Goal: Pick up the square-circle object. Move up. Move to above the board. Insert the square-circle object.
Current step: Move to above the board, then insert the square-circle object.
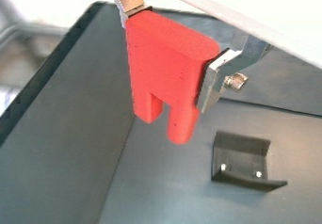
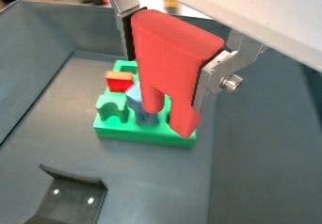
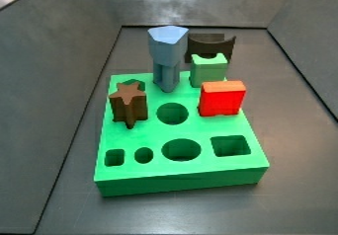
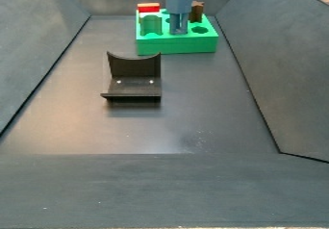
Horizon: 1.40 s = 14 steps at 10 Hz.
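Gripping the square-circle object [image 1: 168,70] by its upper body, the pincer [image 1: 176,47] is seen in both wrist views, pressed onto it from either side, legs pointing down. The piece is held clear of the dark surface [image 2: 239,185], to one side of the board [image 2: 141,129], with the fixture [image 1: 246,162] below.

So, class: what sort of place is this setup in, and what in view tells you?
Probably a robotics test bench, not a home. A dark walled tray holds a green board of shaped holes and a fixture, and the gripper, raised over the tray floor, holds the salmon-red square-circle object.
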Motion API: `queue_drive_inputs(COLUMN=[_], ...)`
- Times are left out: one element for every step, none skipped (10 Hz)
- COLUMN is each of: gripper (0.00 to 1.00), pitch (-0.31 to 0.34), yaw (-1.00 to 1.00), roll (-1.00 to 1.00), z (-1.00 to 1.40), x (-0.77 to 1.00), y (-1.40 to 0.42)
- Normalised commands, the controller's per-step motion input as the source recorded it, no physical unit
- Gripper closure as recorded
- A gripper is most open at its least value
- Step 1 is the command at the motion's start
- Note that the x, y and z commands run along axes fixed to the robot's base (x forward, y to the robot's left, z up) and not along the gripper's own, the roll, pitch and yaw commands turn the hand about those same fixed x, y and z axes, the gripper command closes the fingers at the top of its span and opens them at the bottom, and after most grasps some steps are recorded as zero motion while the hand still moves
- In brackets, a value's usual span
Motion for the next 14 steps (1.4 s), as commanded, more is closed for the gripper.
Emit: queue_drive_inputs(gripper=[1.00,1.00,1.00,1.00,1.00,1.00,1.00,1.00,1.00,1.00,1.00,1.00,1.00,1.00], pitch=[0.155,0.167,0.191,0.216,0.221,0.205,0.181,0.154,0.119,-0.011,-0.026,-0.039,-0.044,-0.053], yaw=[1.00,1.00,1.00,1.00,0.82,0.56,0.27,0.13,0.05,0.00,0.05,0.17,0.23,0.25], roll=[0.08,0.06,0.07,0.07,0.06,0.05,0.06,0.06,0.06,0.00,0.00,0.00,-0.05,-0.03], z=[-0.08,-0.08,-0.08,-0.07,-0.07,-0.06,-0.03,0.00,0.01,0.00,-0.19,-0.23,-0.18,-0.19], x=[0.34,0.35,0.35,0.35,0.38,0.40,0.34,0.25,0.15,0.00,0.00,-0.01,0.00,0.00], y=[-1.00,-1.00,-1.00,-1.00,-1.00,-1.00,-0.76,-0.47,-0.25,-0.01,-0.19,-0.29,-0.29,-0.29])
